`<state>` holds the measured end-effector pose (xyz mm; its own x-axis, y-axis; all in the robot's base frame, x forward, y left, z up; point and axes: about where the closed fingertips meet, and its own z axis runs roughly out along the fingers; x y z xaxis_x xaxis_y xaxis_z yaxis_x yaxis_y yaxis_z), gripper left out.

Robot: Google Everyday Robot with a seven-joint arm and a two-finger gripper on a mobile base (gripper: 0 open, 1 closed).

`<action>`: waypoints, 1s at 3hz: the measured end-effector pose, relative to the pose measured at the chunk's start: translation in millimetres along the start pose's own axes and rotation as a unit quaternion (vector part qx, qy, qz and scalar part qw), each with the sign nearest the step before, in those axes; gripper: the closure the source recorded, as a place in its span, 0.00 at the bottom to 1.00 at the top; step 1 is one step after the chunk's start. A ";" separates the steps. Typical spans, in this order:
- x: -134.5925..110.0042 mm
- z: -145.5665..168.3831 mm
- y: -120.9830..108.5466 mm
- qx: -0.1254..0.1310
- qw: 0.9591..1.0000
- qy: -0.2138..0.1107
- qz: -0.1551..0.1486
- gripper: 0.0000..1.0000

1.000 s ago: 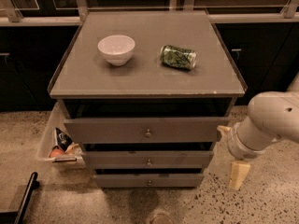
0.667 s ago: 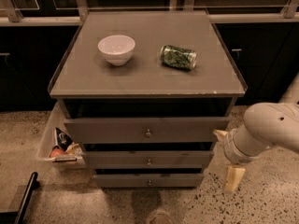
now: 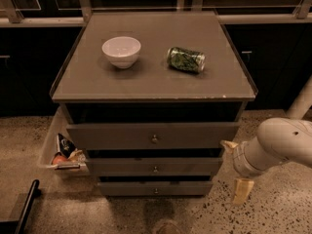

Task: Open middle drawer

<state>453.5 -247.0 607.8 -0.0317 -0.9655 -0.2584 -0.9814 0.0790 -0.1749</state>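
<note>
The cabinet has three grey-brown drawers. The middle drawer point(image 3: 195, 166) is the second front, with a small round knob point(image 3: 155, 169), and looks pushed in about as far as the others. The taller top drawer point(image 3: 112, 135) sits above it and the slim bottom drawer point(image 3: 126, 188) below. My gripper point(image 3: 235, 168) is just off the right end of the middle drawer's front, low near the floor. Its two cream fingers point(image 3: 242, 191) are spread apart and hold nothing. It does not touch the knob.
A white bowl point(image 3: 121, 51) and a green can point(image 3: 185, 59) lying on its side rest on the cabinet top point(image 3: 151, 84). A clear bin point(image 3: 51, 150) with snack packets stands at the cabinet's left. A black bar point(image 3: 27, 206) crosses the floor at lower left. Dark cabinets stand behind.
My arm and gripper have sunk lower and edged slightly left, towards the right end of the middle drawer. The drawers, bowl and can have not moved.
</note>
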 end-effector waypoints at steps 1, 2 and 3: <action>8.0 24.8 1.0 -0.012 1.000 -0.010 0.016 0.00; 24.4 71.2 -2.0 -0.022 1.000 -0.016 0.015 0.00; 38.9 116.9 -1.2 -0.018 1.000 -0.021 -0.010 0.00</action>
<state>475.6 -255.7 486.9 -0.0045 -0.9557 -0.2943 -0.9880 0.0498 -0.1465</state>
